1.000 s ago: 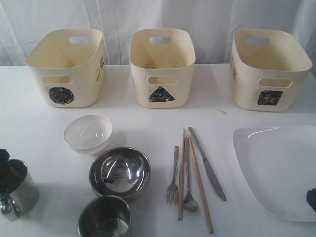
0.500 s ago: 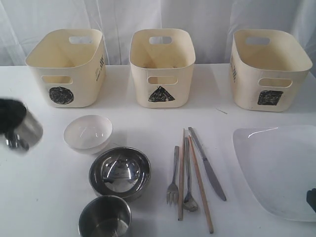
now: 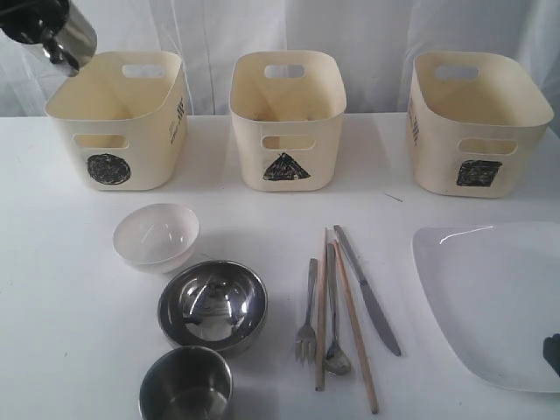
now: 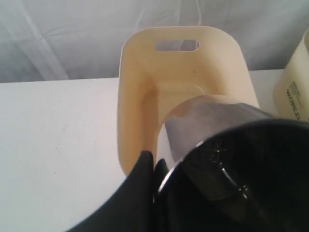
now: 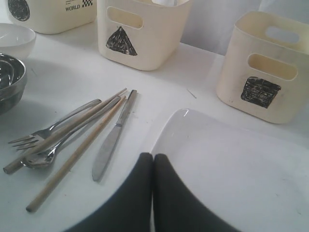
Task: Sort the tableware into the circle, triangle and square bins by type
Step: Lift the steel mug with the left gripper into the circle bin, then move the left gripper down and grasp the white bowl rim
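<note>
up at the top left of the exterior view, over the left rim of the circle bin (image 3: 114,122), the left gripper (image 3: 31,19) holds the mug (image 3: 77,37) in the air, tilted. this gripper is closed on the mug's wall. from the left wrist view one finger (image 4: 142,188) lies on the outside of the rim, and the other finger we cannot see. the mug's dark mouth faces that camera, with the circle bin below it.

the right gripper (image 5: 153,157) has its fingers pressed together and holds nothing. its tips are well up above the table.

on the surface (image 3: 70,332) the triangle bin (image 3: 287,118) stands in the middle and the square bin (image 3: 477,122) at the right, in one row with the circle bin. before the circle bin we see the white bowl (image 3: 156,234), then the steel bowl (image 3: 213,304) just beside it, then the cup (image 3: 185,385) close against the steel bowl. before the triangle bin lie the fork (image 3: 307,315), the spoon (image 3: 334,324) and the knife (image 3: 367,293) side by side. the spoon lies between the two chopsticks (image 3: 321,306). the plate is in front of the square bin, apart from it.
</note>
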Tool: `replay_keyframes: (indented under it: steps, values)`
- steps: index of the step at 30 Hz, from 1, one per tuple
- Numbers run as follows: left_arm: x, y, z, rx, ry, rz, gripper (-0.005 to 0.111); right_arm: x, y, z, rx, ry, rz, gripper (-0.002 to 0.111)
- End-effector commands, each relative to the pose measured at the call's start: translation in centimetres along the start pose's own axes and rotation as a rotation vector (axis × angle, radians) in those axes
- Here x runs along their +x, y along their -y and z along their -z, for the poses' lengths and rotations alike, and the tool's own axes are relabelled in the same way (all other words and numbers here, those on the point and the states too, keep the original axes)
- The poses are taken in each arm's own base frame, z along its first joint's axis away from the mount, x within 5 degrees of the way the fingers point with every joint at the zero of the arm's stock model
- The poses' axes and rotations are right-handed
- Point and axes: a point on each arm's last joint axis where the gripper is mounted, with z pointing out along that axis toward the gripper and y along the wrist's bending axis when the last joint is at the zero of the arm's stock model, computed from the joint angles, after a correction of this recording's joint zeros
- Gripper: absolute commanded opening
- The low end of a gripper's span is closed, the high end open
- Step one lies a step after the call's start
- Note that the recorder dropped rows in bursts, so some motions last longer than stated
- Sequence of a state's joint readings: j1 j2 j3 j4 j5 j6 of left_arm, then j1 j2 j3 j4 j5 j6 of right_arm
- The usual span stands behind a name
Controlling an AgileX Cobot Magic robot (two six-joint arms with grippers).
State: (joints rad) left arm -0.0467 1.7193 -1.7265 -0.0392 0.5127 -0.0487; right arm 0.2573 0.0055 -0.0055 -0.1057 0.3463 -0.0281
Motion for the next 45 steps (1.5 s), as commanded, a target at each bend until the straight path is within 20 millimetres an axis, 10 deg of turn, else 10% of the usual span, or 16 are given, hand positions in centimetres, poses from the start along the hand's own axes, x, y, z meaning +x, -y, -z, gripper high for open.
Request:
replay_keyframes:
  steps: [1,6,10,13,21,32,45]
  values:
    - [-1.2,-0.4,-5.7,0.006,0.002,-0.017,0.000,0.1,-0.1,0.0,-0.014,0.003,-0.040,0.000]
    - [-0.3,-0.8,-13.3,0.008,-0.010,-0.030,0.000,0.1,-0.3,0.0,-0.031,0.003,-0.085,0.000]
    - [0.4,-0.3,-14.6,0.070,-0.023,-0.002,0.020,0.1,-0.3,0.0,-0.031,0.003,-0.085,0.000]
    - [-0.3,0.4,-13.3,0.143,-0.020,0.022,0.039,0.1,-0.3,0.0,-0.031,0.003,-0.085,0.000]
    - [-0.7,3.1,-5.7,0.294,-0.172,-0.081,0.040,0.1,-0.3,0.0,-0.031,0.003,-0.085,0.000]
    - [5.9,3.2,0.5,0.265,-0.273,-0.049,0.040,0.1,-0.3,0.0,-0.031,0.003,-0.085,0.000]
    - [17.7,4.3,-2.9,0.348,-0.464,0.170,0.052,0.1,-0.3,0.0,-0.031,0.003,-0.085,0.000]
